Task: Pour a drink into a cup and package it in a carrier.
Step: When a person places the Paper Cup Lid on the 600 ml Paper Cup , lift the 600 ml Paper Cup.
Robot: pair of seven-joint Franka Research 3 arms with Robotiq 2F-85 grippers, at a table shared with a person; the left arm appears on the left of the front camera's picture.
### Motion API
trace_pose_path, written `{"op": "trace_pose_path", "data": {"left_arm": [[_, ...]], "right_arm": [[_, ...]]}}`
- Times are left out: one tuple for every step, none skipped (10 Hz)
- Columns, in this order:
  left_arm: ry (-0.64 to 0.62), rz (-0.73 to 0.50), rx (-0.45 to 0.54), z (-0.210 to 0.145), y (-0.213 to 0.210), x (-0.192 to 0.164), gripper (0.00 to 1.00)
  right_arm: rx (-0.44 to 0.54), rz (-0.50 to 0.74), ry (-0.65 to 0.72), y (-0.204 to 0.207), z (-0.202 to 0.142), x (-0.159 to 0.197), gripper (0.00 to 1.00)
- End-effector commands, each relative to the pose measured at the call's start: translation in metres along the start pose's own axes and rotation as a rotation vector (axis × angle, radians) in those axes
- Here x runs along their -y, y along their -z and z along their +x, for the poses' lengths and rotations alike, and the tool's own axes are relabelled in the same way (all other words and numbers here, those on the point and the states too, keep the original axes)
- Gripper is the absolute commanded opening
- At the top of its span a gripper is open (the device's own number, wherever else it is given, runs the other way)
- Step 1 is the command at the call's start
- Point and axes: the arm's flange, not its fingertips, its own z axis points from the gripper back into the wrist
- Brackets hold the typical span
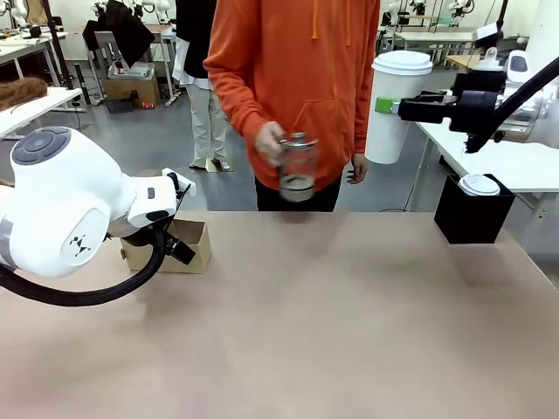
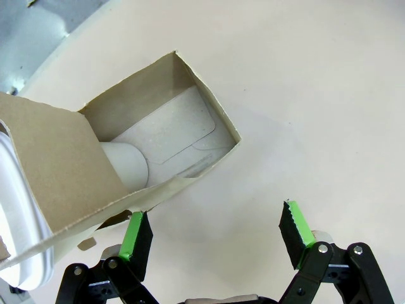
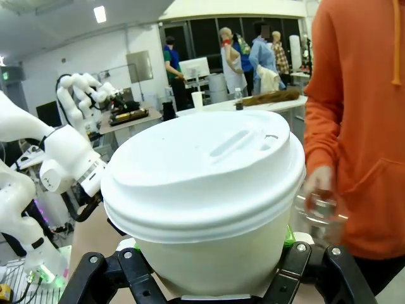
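My right gripper is raised at the upper right, shut on a tall white lidded cup. The right wrist view has that cup held upright between the green pads of the right gripper. Across the table, a person in an orange top holds the glass jug, which is blurred, with a little dark drink at its bottom. The brown carrier sits at the table's left. My left gripper hangs open just outside the carrier, one pad by its wall. Behind the tab another white cup stands in it.
A black box with a white lid on top stands at the right of the table. My left arm's large white body covers the near left. The brown tabletop stretches bare across the middle and front.
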Motion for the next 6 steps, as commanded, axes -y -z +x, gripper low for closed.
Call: {"op": "trace_pose_path", "data": {"left_arm": [[-0.002, -0.002, 0.001, -0.0007, -0.0006, -0.0005, 1.00], [-0.002, -0.002, 0.001, -0.0007, -0.0006, -0.0005, 1.00], [-0.002, -0.002, 0.001, -0.0007, -0.0006, -0.0005, 1.00], [-0.002, -0.002, 0.001, -0.0007, -0.0006, -0.0005, 1.00], [-0.002, -0.002, 0.001, -0.0007, -0.0006, -0.0005, 1.00], [-0.002, -0.002, 0.001, -0.0007, -0.0006, -0.0005, 1.00]], "right_arm": [[0.008, 0.010, -0.006, 0.0011, 0.0045, -0.0018, 0.80], [0.008, 0.010, -0.006, 0.0011, 0.0045, -0.0018, 0.80], [0.008, 0.010, -0.006, 0.0011, 0.0045, -0.0018, 0.80], [0.008, 0.010, -0.006, 0.0011, 0.0045, -0.0018, 0.80], [0.008, 0.010, -0.006, 0.0011, 0.0045, -0.0018, 0.80], [0.008, 0.010, -0.006, 0.0011, 0.0045, -0.0018, 0.80]]}}
